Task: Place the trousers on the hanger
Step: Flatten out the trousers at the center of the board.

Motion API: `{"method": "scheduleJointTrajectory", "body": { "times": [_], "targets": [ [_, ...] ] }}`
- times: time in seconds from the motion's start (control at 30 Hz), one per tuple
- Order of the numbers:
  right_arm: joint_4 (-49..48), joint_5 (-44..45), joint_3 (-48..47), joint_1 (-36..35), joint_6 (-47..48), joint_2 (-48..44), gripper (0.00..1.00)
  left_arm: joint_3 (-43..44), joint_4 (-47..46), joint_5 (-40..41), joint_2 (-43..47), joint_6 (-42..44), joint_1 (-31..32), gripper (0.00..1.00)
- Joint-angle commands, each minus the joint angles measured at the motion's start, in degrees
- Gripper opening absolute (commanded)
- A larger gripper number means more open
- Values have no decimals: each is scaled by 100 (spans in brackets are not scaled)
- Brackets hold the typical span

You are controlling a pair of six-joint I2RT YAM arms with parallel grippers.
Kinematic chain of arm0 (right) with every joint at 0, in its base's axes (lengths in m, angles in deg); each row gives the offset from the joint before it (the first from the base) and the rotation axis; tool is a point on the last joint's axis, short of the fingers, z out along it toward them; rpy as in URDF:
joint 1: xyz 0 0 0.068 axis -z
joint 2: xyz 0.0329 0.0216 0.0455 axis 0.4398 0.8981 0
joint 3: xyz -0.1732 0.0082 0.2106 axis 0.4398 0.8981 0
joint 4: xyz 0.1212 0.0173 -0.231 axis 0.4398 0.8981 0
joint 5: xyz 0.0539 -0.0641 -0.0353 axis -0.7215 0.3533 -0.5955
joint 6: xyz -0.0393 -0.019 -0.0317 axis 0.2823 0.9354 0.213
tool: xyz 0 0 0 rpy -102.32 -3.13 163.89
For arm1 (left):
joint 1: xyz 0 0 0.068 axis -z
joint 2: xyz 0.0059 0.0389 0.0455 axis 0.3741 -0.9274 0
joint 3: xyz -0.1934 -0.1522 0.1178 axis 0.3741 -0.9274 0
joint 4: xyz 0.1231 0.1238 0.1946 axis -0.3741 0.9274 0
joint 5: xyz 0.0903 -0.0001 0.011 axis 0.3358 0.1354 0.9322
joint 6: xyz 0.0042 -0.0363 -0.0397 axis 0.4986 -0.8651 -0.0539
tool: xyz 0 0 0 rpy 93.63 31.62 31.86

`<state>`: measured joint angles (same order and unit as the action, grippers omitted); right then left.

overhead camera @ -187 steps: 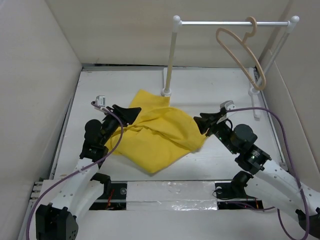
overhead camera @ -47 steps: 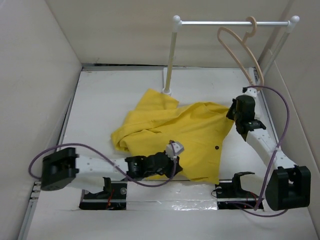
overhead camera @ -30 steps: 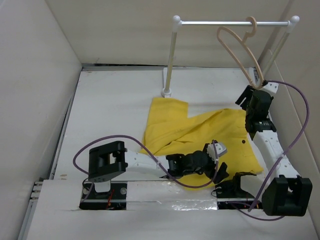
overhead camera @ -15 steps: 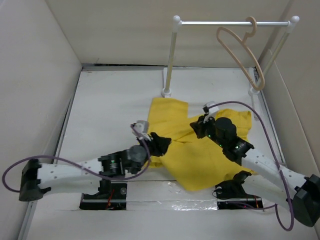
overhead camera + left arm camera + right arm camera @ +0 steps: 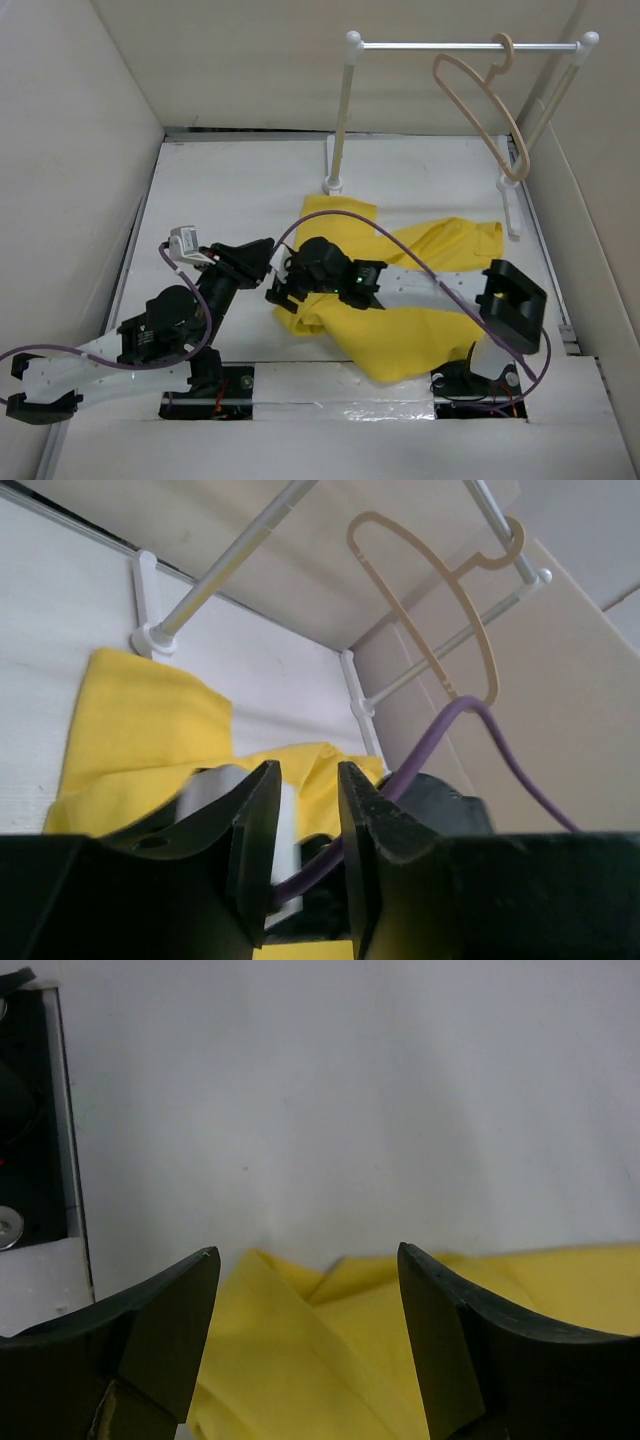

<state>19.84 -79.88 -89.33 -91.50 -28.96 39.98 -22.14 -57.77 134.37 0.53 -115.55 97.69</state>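
The yellow trousers [image 5: 410, 335] lie crumpled on the white table, right of centre. They also show in the left wrist view [image 5: 140, 710] and under the right jaws [image 5: 330, 1360]. The beige hanger [image 5: 511, 115] [image 5: 488, 640] hangs empty by its hook on the rail at the back right. My right gripper [image 5: 278, 295] [image 5: 306, 1250] reaches leftward across the cloth. It stands open over the trousers' left edge and holds nothing. Just left of that edge, clear of the cloth, is my left gripper [image 5: 262, 252] [image 5: 308, 770]. Its jaws are a narrow gap apart and empty.
The white rail [image 5: 450, 45] stands on two posts, with its left post base [image 5: 333, 183] just behind the trousers. Tall cardboard walls close in the left, back and right. The right arm's purple cable [image 5: 330, 218] loops over the cloth, close to the left gripper.
The right arm has swung left across the trousers and its jaws have opened. My left arm has risen, its jaws narrowing. The trousers have barely shifted.
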Motion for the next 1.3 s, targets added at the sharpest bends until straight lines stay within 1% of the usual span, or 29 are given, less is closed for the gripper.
{"method": "scheduleJointTrajectory", "body": {
  "times": [0.0, 0.03, 0.07, 0.17, 0.2, 0.27, 0.37, 0.4, 0.57, 0.63, 0.67, 0.7, 0.73, 0.77, 0.8, 0.87, 0.9, 0.93, 1.0, 1.03, 1.1, 1.13, 1.17, 1.2, 1.23, 1.27],
  "targets": [
    [538, -467, -893, -25, 815, 795, 78, 275, 70, -256, -135, 491, 4, 29],
    [653, -467, -1087, -25, 929, 1000, 78, 319, 26, -509, -179, 622, 4, 37],
    [1020, -468, -1428, -25, 982, 1385, 78, 459, 43, -651, -232, 771, 4, 46],
    [1506, -502, -1852, -77, 1141, 1818, 78, 618, 17, -889, -399, 939, 4, 54],
    [1646, -511, -1949, -77, 1167, 1889, 78, 644, 17, -872, -408, 1044, 4, 54],
    [1613, -494, -1898, -148, 1185, 1942, 78, 680, -150, -766, -399, 1168, 4, 54],
    [1682, -406, -1862, -201, 1159, 1951, 78, 724, -343, -810, -347, 1467, 4, 59],
    [1752, -336, -1853, -201, 1150, 1934, 78, 785, -318, -810, -381, 1502, 4, 62],
    [2025, -353, -1757, -201, 1159, 1898, 77, 943, -335, -477, -373, 1607, 4, 64],
    [2008, -362, -1669, -262, 1141, 1837, 67, 909, -457, -432, -260, 1660, 4, 64],
    [1964, -353, -1582, -314, 1132, 1802, 57, 882, -510, -450, -224, 1678, 4, 63],
    [1877, -266, -1537, -315, 1106, 1732, 27, 821, -633, -467, -206, 1704, 4, 63],
    [1824, -231, -1520, -315, 1080, 1696, 16, 829, -634, -494, -241, 1722, 4, 63],
    [1806, -195, -1528, -315, 1080, 1661, 8, 855, -599, -450, -302, 1713, 4, 63],
    [1780, -91, -1546, -315, 1071, 1556, 0, 986, -355, -398, -459, 1626, 4, 63],
    [1666, -20, -1537, -315, 983, 1320, 0, 1058, -265, -301, -575, 1564, 4, 64],
    [1404, 33, -1372, -315, 931, 1144, 0, 1014, -360, -300, -601, 1538, 4, 65],
    [1262, 77, -1266, -315, 800, 690, 0, 979, -422, -309, -610, 1555, 4, 66],
    [807, 260, -1028, -245, 685, 143, 0, 961, -554, -274, -654, 1573, 4, 67],
    [726, 384, -792, -184, 545, -451, 0, 987, -563, -196, -793, 1590, 4, 67],
    [104, 682, -475, 53, 369, -1104, 0, 1075, -555, -169, -996, 1599, 4, 67],
    [-65, 762, -117, 428, 72, -1430, 0, 1101, -581, -221, -1249, 1590, 4, 67],
    [-232, 798, 78, 693, -88, -2042, 0, 1110, -633, -256, -1374, 1590, 4, 67],
    [-546, 868, 272, 992, -272, -2318, 0, 1154, -730, -300, -1653, 1590, 4, 67],
    [-663, 964, 465, 1630, -674, -2555, 0, 1181, -783, -353, -1804, 1582, 4, 67],
    [-786, 1035, 815, 1976, -852, -2897, 0, 1224, -827, -388, -1936, 1599, 4, 67]
  ]
}}
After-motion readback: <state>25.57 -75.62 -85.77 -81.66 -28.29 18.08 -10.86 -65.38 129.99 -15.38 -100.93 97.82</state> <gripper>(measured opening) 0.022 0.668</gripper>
